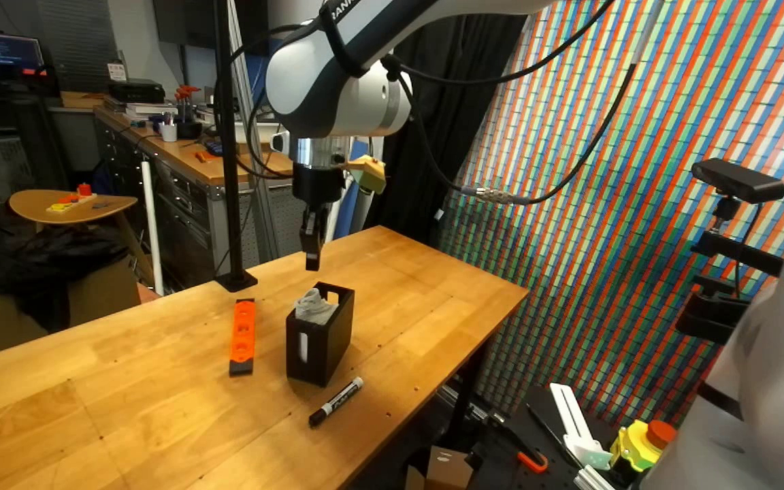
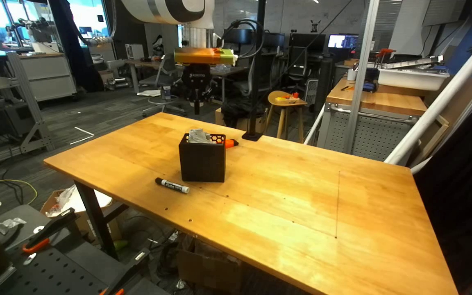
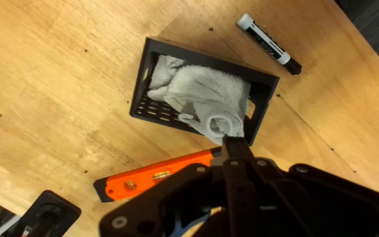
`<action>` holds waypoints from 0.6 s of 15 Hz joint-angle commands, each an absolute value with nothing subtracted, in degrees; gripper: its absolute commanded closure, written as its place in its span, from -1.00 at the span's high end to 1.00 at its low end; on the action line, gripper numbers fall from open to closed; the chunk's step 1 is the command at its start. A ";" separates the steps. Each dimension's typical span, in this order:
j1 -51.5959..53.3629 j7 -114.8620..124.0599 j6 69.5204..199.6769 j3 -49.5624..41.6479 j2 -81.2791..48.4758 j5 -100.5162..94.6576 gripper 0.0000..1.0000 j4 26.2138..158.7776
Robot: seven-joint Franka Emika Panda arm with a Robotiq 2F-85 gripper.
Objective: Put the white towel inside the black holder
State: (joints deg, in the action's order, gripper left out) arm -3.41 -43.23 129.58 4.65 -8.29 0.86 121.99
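Towel [image 3: 209, 86] sits in the holder [image 2: 202, 163], a peak poking above its rim in both exterior views, while the claw [image 1: 312, 260] hangs apart above it, pressed together on nothing, so a finishing tuck (if wanted) should go straight down, gently, clear of the walls.

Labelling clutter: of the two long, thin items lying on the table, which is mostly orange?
The spirit level, orange with black ends. The dry-erase marker, across the black holder from it, is white and black.
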 commanded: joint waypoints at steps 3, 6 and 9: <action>-0.12 -40.91 129.37 5.28 -6.59 1.23 -1.00 125.54; 0.53 -40.57 129.58 5.34 -7.28 1.28 -1.00 125.32; 0.47 -40.77 130.04 5.13 -7.88 1.28 -1.00 124.73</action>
